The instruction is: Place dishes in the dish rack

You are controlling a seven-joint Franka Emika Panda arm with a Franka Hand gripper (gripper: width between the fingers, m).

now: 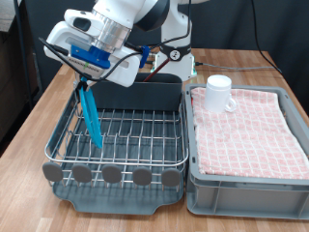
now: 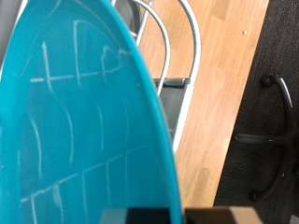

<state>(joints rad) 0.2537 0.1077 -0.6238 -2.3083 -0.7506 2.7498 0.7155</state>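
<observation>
My gripper is shut on the round bright-blue plate and holds it on edge, nearly upright. The plate's lower rim reaches down to the chrome wires of the dish rack near the rack's side at the exterior view's left. In the wrist view the blue plate fills most of the picture, with rack wires behind it. The small white mug stands on the pink checked cloth in the grey bin. The wooden spoon's handle sticks out of the rack's grey end compartment.
The grey plastic bin with pink checked cloth stands beside the rack at the exterior view's right. The rack's tall grey end compartment is at its far end, round grey tabs along the near edge. A black chair base shows past the wooden table's edge.
</observation>
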